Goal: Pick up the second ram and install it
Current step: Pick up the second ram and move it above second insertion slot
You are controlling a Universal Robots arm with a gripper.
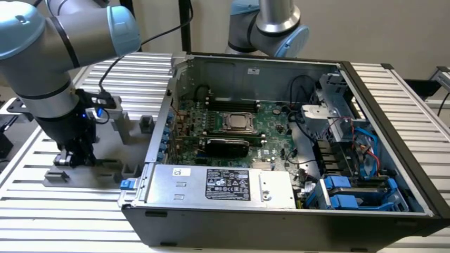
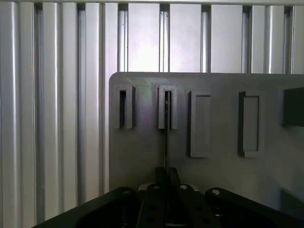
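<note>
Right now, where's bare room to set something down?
Free: table slats at the exterior view's lower left, below the grey fixture; slats on the exterior view's right of the PC case. Crowded: fixture, with the hand at the second ram.

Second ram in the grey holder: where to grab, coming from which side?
Pinch the second ram across its flat faces at the top edge, straight down from above. It stands on edge in a slot of the grey holder, leaving that upper edge and the middle stretch free. The hand sits in line with it.
</note>
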